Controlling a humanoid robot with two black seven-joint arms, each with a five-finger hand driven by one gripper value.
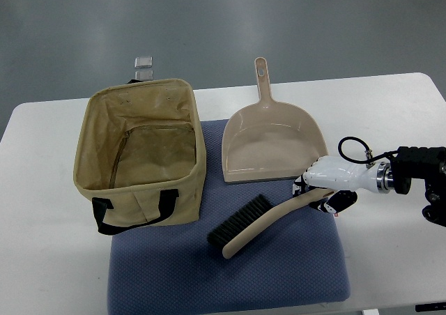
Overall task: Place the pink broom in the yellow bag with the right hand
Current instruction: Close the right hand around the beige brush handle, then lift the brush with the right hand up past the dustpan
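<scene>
Top view shows our right hand closing its fingers on the brush handle on the blue mat; next we lift and carry it left into the bag.

Even, bright overhead light is cast; soft shadows are seen on the tabletop. Focus is sharp throughout.
</scene>
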